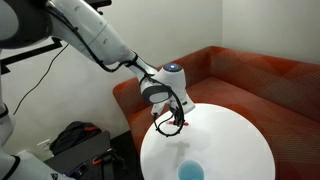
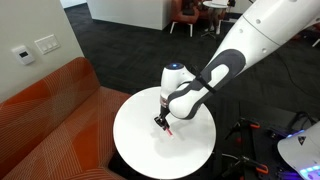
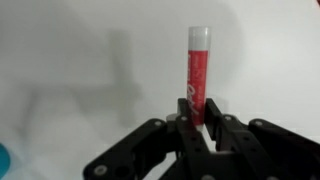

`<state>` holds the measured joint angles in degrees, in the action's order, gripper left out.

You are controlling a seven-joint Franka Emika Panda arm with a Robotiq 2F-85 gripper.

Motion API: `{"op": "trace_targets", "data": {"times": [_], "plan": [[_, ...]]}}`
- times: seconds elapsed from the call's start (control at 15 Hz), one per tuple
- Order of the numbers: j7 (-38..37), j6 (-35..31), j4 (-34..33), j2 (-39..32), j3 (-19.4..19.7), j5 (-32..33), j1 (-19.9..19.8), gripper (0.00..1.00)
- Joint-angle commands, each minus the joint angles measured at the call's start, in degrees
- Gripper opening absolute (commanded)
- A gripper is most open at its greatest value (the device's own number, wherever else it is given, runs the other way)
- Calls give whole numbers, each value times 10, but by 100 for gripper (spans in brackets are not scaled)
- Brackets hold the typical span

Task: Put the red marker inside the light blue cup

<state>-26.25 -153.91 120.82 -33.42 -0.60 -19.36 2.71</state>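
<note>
A white Franka robot arm (image 1: 100, 42) reaches down over a round white desk (image 1: 240, 140), with its black jaws clenched on the red marker (image 3: 197, 75). In the wrist view the marker is pinched between the two jaws near its lower end. The rest of its red body sticks straight out beyond them and ends in a paler, whitish tip. In an exterior view the marker (image 2: 169, 130) shows as a small red sliver poking out under the jaws and slanting toward the desk surface (image 2: 135, 140). Whether its tip touches the surface cannot be told. The light blue cup (image 1: 191, 171) stands upright on the desk, apart from the jaws and closer to the camera than they are, near the desk's front rim. In the wrist view only a thin slice of the cup (image 3: 3, 160) appears, at the far lower left, well off to the side of the jaws and the marker. A rust-red sofa (image 1: 250, 80) curves around the desk behind the jaws.
</note>
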Motion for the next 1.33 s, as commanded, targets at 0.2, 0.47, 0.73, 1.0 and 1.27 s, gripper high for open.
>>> {"op": "trace_targets", "data": {"times": [0.2, 0.47, 0.73, 1.0, 1.27], "plan": [[-6, 105, 29, 100, 26, 21, 4, 5], [-13, 147, 42, 134, 54, 73, 5, 5], [-90, 135, 59, 149, 102, 166, 25, 5], [-220, 120, 62, 148, 136, 271, 50, 5], [-357, 114, 57, 146, 150, 355, 72, 5]]}}
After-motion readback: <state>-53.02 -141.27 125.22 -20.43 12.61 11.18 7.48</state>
